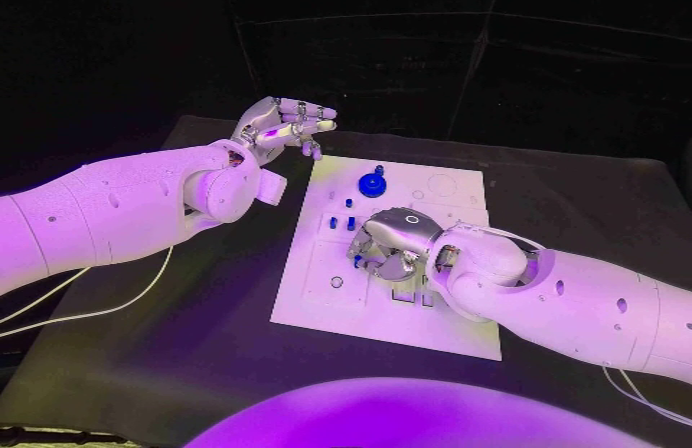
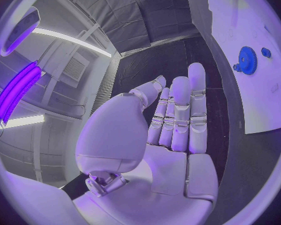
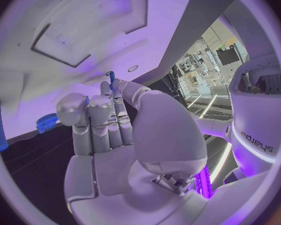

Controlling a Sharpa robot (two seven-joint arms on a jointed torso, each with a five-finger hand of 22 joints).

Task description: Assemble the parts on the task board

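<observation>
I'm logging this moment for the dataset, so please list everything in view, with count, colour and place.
Table: one, black, under everything.
Task board: one, white plate, middle of the table.
Gear: one, blue, on the board's far part.
Pegs: a few small blue pieces standing on the board near the right hand; exact count unclear.
Small part: one, blue, thin, pinched at the right hand's fingertips.
Cable: white, on the table under the left arm.
Left hand: silver, raised off the board's far left corner, holding nothing.
Right hand: silver, over the board's middle.
</observation>
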